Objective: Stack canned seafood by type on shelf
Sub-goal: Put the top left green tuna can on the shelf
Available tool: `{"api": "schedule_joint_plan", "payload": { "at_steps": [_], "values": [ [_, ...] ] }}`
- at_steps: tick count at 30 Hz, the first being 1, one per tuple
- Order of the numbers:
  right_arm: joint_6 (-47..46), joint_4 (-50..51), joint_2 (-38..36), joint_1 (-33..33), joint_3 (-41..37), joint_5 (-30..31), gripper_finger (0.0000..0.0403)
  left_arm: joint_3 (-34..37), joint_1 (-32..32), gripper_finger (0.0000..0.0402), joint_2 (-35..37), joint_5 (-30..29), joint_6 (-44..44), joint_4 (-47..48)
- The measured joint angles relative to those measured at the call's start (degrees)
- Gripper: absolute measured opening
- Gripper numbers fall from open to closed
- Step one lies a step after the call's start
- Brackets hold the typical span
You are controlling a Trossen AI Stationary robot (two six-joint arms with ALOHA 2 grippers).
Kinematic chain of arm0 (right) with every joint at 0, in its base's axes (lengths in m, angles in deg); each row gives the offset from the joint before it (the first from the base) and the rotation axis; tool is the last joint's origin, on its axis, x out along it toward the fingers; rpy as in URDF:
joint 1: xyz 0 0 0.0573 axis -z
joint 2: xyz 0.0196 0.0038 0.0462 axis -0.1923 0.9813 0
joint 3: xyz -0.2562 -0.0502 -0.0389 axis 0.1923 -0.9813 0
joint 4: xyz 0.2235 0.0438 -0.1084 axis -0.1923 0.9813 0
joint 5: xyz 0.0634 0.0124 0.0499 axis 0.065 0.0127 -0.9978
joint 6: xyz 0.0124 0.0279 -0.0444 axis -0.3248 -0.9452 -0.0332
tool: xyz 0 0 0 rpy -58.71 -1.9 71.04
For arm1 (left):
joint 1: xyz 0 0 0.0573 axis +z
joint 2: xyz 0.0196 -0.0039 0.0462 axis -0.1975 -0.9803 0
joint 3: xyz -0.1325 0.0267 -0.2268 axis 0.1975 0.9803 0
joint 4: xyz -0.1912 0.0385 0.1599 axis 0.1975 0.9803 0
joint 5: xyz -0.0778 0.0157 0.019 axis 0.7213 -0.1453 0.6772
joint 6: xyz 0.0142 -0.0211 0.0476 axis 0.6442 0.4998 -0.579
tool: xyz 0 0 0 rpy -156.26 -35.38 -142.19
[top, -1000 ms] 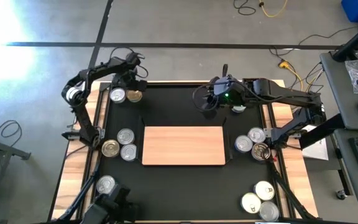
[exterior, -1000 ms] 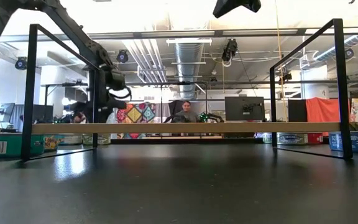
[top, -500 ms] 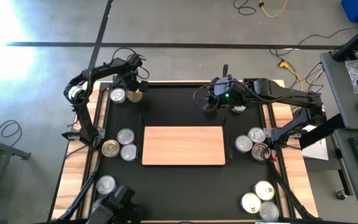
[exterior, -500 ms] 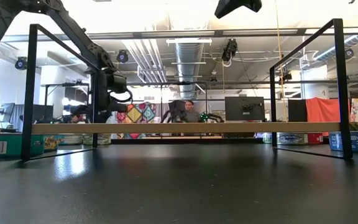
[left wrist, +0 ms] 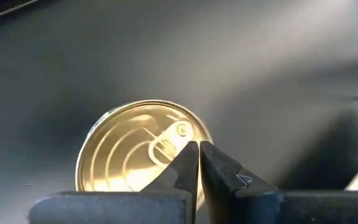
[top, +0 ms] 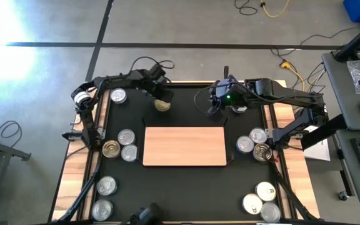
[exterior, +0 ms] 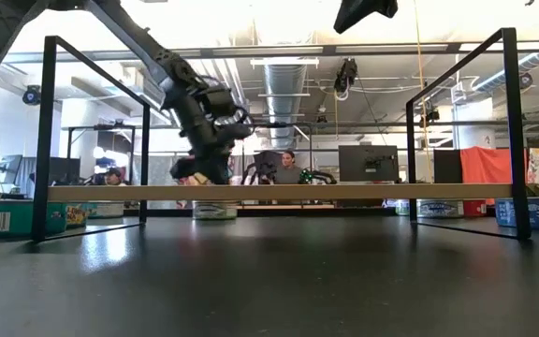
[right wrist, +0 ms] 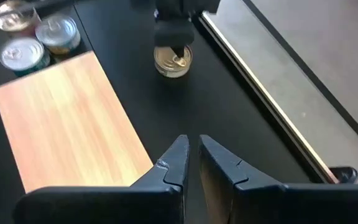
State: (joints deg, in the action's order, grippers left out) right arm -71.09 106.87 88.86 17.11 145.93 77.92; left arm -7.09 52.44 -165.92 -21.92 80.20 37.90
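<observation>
Gold, ringed top on the tin [left wrist: 143, 148] under the black left tool [left wrist: 198, 163]. Light, fine-grained wood on the shelf [top: 184, 146], black frame ends [exterior: 45, 136]. Black mat [top: 186, 181] over the pale striped-wood table [top: 74, 178]. Silver tops on most tins [top: 258, 138], dull gold on one [top: 111, 149] left of the shelf. Black right tool [right wrist: 191, 152], green light on its arm [top: 228, 97].

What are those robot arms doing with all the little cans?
The left gripper is shut on a gold-topped can, holding it by its rim past the far edge of the wooden shelf. The right gripper waits shut nearby, holding nothing. The shelf has no cans on it yet.
</observation>
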Motion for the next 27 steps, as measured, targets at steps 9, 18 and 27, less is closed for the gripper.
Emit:
{"api": "schedule_joint_plan", "payload": {
  "at_steps": [9,18,27],
  "values": [
    [0.73,0.50,0.24,0.00,-0.15,0.00,0.0029,-0.97,0.20,0.0094,9.33,-1.78,-15.31,6.48],
    [4.70,0.84,0.58,0.02,-0.44,-2.51,0.0029,6.28,0.83,0.0258,19.25,-4.72,-29.49,2.05],
    [-2.94,-0.22,0.58,0.79,-0.76,-3.44,0.0029,17.08,3.40,0.0358,21.49,1.09,-37.14,-9.76]
  ]
}}
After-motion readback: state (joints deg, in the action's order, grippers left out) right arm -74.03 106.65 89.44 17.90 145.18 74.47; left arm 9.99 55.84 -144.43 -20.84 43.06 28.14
